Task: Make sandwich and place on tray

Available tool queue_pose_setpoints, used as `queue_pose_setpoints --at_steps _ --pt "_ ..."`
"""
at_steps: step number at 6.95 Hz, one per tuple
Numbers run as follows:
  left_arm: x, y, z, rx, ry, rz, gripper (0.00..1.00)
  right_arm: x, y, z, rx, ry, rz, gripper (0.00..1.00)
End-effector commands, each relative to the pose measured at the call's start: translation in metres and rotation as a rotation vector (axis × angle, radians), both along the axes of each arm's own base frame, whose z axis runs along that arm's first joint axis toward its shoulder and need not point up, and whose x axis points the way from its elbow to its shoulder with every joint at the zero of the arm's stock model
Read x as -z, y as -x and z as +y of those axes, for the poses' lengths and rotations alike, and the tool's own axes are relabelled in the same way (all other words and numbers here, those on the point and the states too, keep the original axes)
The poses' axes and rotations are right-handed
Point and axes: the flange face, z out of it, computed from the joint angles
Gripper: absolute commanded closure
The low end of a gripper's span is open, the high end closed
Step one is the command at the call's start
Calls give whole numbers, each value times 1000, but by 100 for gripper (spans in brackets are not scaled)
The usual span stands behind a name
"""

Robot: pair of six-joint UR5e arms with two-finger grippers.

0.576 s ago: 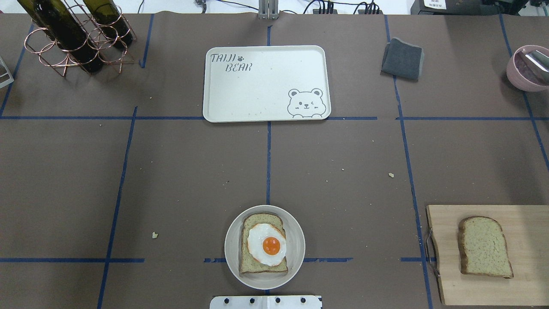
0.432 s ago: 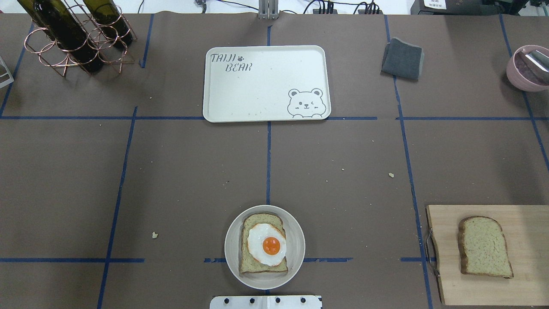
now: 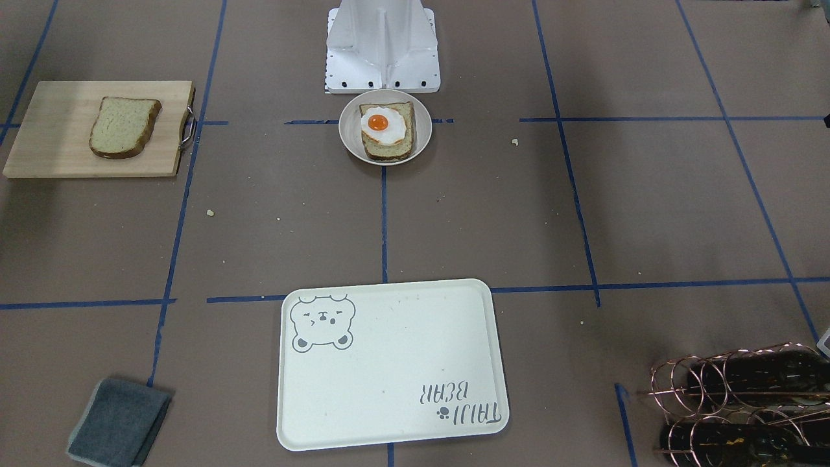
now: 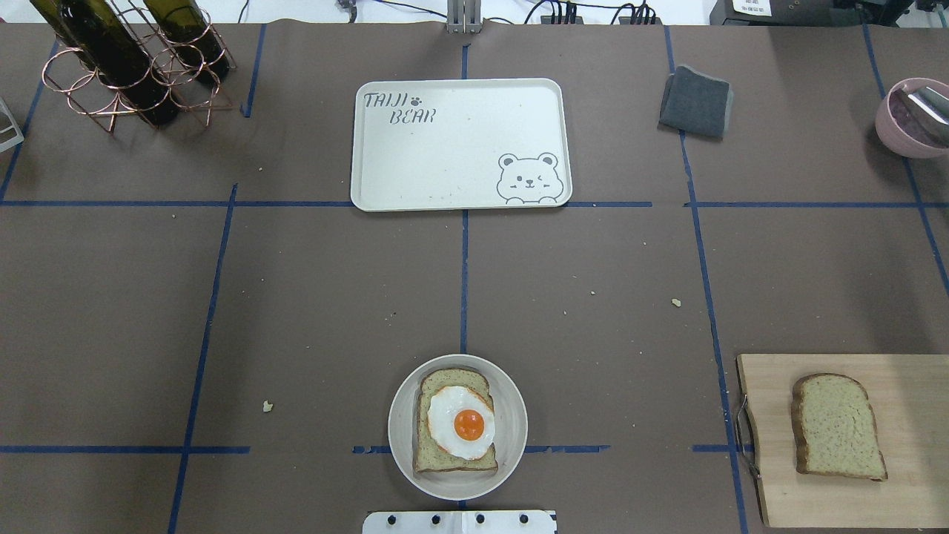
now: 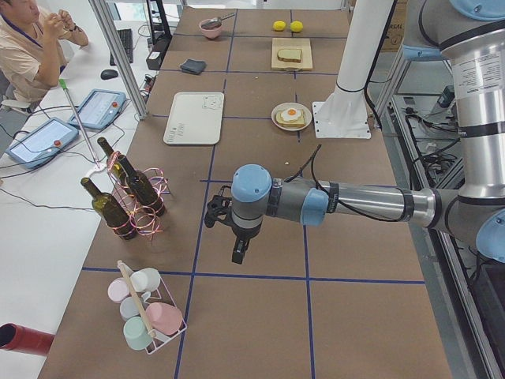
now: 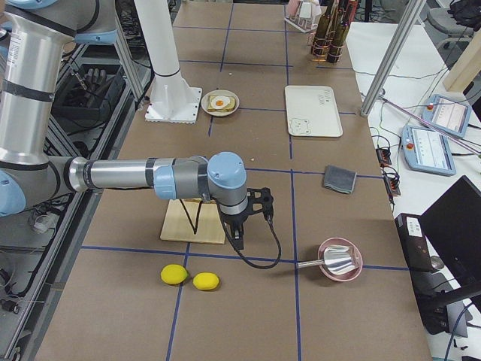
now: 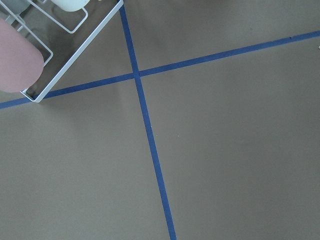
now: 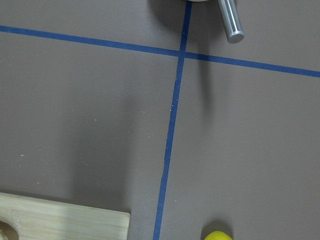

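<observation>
Lying near-right on the cutting board (image 4: 912, 386), bread slice (image 4: 838, 426) is nearest right hand (image 6: 238, 239); it is not held.

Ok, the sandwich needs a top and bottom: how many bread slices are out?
2. One slice lies in the bowl under the fried egg; the other slice lies bare on the cutting board. Another could hide beneath the first.
</observation>
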Motion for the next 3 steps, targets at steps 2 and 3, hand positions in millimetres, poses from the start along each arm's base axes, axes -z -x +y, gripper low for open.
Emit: queue_pose_setpoints --at_steps 2,3 --pt "-1 -1 0 -2 -1 1 0 11 70 39 -48 -15 -122 0" --pt "0 -1 0 -2 -3 1 0 17 91 53 -25 -60 -163 0"
